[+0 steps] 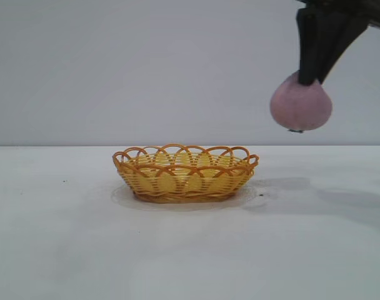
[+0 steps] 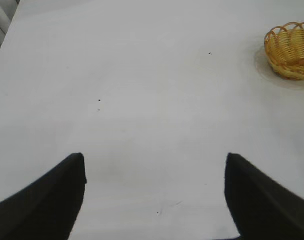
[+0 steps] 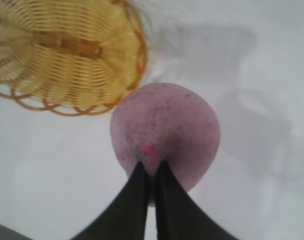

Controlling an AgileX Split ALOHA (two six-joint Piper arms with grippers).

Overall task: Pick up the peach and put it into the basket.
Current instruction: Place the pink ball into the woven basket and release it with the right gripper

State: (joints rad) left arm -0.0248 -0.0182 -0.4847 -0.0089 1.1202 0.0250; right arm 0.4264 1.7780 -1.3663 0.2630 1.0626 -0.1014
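We see the right tool [image 1: 310, 80] clamped on the top of the peach [image 1: 300, 107], its fingers pressed nearly together there. The peach hangs clear of the worktop [image 1: 65, 250], above and to the right of the basket [image 1: 185, 174] in the exterior view, well apart from it. We judge the carry step to be in hand: the fruit is lifted but not yet over the basket. The next move calls for travel sideways until the peach sits above the basket's open middle, then a descent and release.

The left tool [image 2: 154, 192] hangs idle over bare worktop with its fingers wide apart, holding nothing.

The right arm is cut off at the exterior view's top edge. The exact grip point is hard to make out, since the fingers cover it.
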